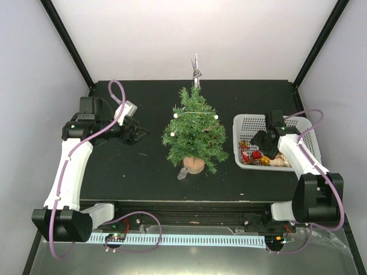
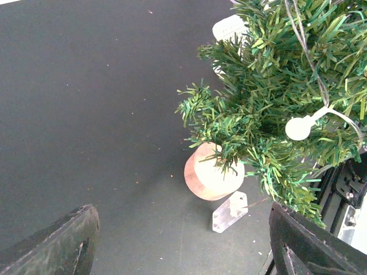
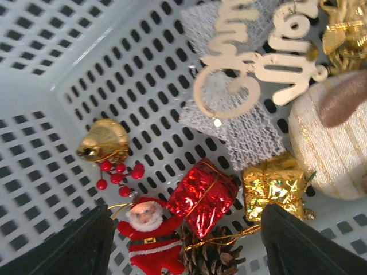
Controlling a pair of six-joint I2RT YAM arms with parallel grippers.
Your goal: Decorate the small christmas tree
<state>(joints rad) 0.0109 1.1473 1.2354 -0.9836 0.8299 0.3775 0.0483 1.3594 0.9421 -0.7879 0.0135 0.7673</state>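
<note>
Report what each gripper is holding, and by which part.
Nothing is held. The left gripper is open over the table beside the small christmas tree; the right gripper is open above the ornaments in the basket.

in the left wrist view the small christmas tree [image 2: 269, 97] runs off the top and right edges, its tip unseen. in the right wrist view the pine cone [image 3: 209, 258] and santa figure [image 3: 150, 238] are cut by the bottom edge, the striped ball [image 3: 327, 154] by the right. from above, the basket [image 1: 245, 126] holds ornaments too small to name.
</note>
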